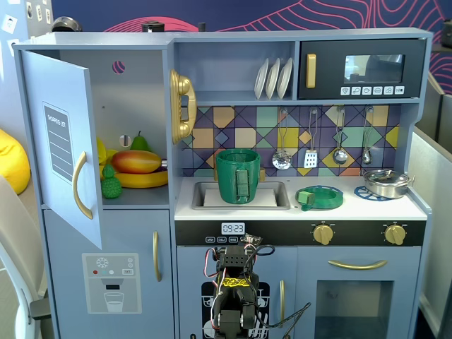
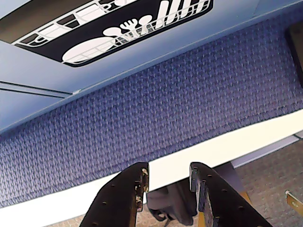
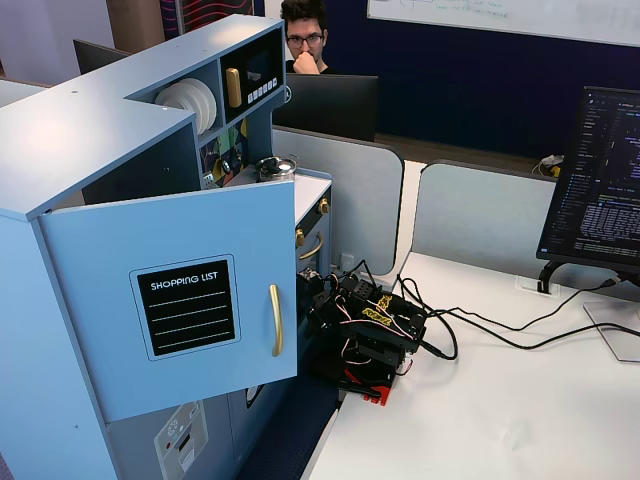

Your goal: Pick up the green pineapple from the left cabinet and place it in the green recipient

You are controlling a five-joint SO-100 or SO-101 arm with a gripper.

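Your gripper [image 2: 166, 182] hangs low in front of the toy kitchen, its black jaws narrowly parted and empty. The green pineapple [image 1: 110, 183] stands upright, crown up, well above and to the left in the fixed view, on the left cabinet [image 1: 131, 92] shelf beside a smooth mango [image 1: 136, 161]; its bumpy plastic skin looks, probably, hard. The green recipient [image 1: 238, 175] sits in the sink.

Black arm [image 3: 365, 325], yellow lettering, red-black wires, screw-studded black fingers [image 2: 124, 198]
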